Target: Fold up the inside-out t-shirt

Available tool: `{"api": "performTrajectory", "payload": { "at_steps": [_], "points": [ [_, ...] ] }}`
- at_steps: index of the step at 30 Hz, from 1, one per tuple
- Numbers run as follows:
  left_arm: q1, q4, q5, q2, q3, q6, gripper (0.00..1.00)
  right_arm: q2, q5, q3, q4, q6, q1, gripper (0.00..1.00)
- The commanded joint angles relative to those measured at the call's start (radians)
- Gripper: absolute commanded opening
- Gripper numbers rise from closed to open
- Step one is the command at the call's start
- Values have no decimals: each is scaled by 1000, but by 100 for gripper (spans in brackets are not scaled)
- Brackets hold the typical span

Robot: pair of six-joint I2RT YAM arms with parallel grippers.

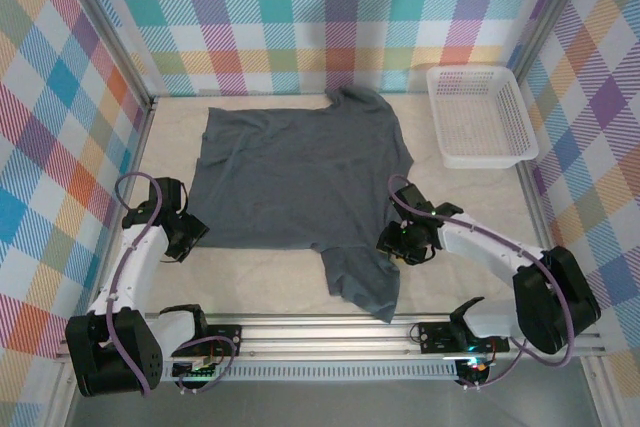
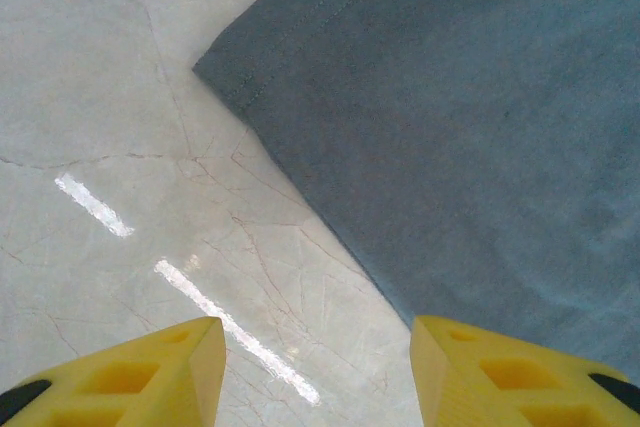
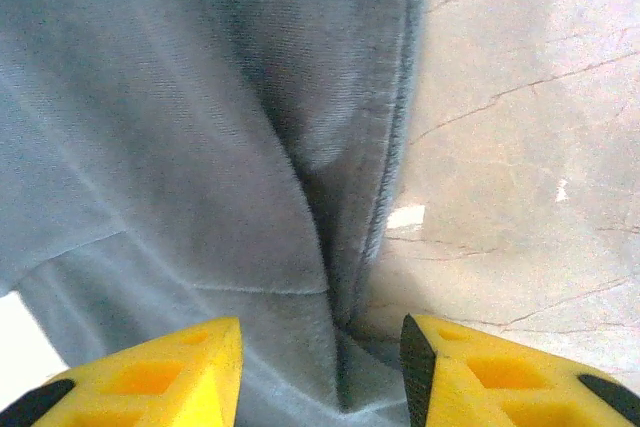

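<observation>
At the left side of the top view, the left gripper (image 1: 188, 237) is low over the table (image 1: 470, 202), just beside the near left corner of the t-shirt (image 1: 300, 177). In the left wrist view its yellow fingers (image 2: 170, 372) stand moderately apart, and between them I see bare table surface and, on the right, the hemmed edge of the grey fabric (image 2: 460, 147). Nothing is held there.

The t-shirt lies spread almost flat in the middle of the table. Its far edge is near the back wall, and one part (image 1: 362, 282) reaches down toward the metal rail (image 1: 330, 332) at the near edge.

More to the right, the right gripper (image 1: 402, 244) is at the right side of the shirt, where this lower part begins. In the right wrist view its jaws are also apart, and a raised fold of the fabric (image 3: 335, 277) runs into the gap between the fingers (image 3: 180, 372); they do not press on it.

At the far right corner stands a white mesh basket (image 1: 488, 159), well apart from the shirt
</observation>
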Motion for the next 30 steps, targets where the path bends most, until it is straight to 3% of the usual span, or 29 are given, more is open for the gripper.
{"api": "performTrajectory", "payload": {
  "at_steps": [1,7,15,19,25,27,30],
  "points": [
    [7,-9,-5,-1,-5,10,52,58,-5,6,31,5,3,46],
    [7,-8,-8,-1,-6,10,52,173,-47,81,60,-32,2,43],
    [7,-5,-8,-9,-11,11,52,237,-58,117,62,-40,-3,14],
    [7,-13,-18,-11,-10,10,52,205,-1,130,29,-46,-8,0],
    [7,-135,-217,-20,-17,-95,54,9,172,86,-58,-27,-23,0],
    [9,-124,-200,-15,-31,-99,54,-36,211,63,-86,-11,-27,0],
    [8,-54,-89,-8,-63,-83,54,-98,232,18,-84,10,-40,0]
  ]
}}
